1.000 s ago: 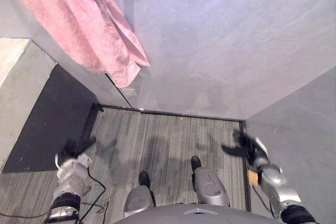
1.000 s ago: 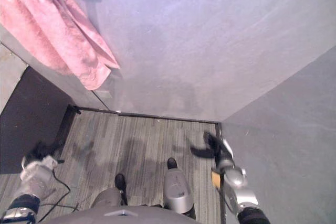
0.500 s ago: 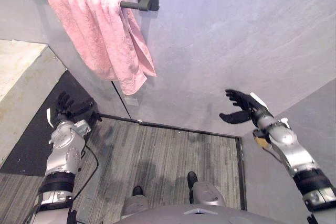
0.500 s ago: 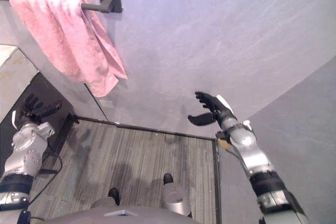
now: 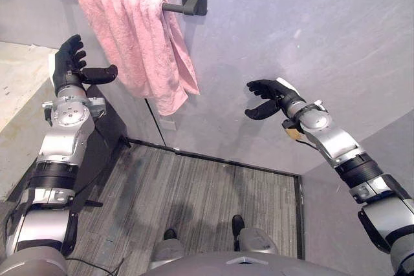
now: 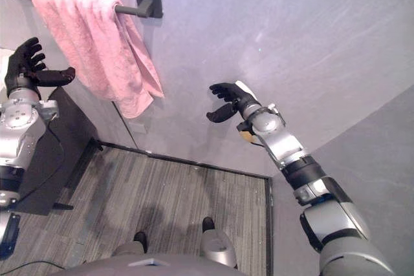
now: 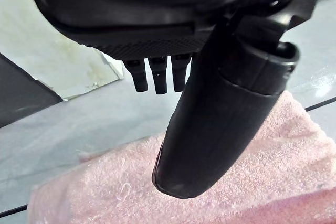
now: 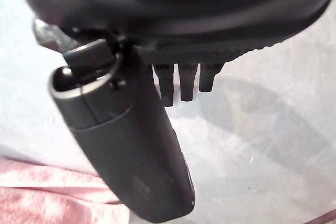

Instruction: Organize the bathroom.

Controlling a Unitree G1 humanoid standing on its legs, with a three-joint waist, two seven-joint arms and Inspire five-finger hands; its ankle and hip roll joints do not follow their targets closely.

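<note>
The far end of the dark towel bar [image 5: 174,7] ran out past the left edge of what I could see from the right eye view, and the middle of it was buried under the pink towel [image 5: 139,46], so only its two wall brackets and a short bare stretch at the right showed. Where the towel's back layer hung against the grey wall [image 5: 291,24] I could not make out. The stone-coloured counter [image 5: 19,88] at the left was cut off too, and a dark cabinet side below it was half hidden behind the left arm.

The towel itself was thick, fluffy terry, draped unevenly over the bar: bunched at the top, its folds slanting down to a point low at the right, well above the striped grey floor [image 5: 213,189].

The left hand [image 5: 70,63] was raised just beside the towel's left edge, fingers straight and spread, thumb stuck out toward the cloth without quite meeting it as far as I could judge. The right hand [image 5: 266,97] hung in front of the bare wall, well right of the towel, fingers loosely parted and empty
</note>
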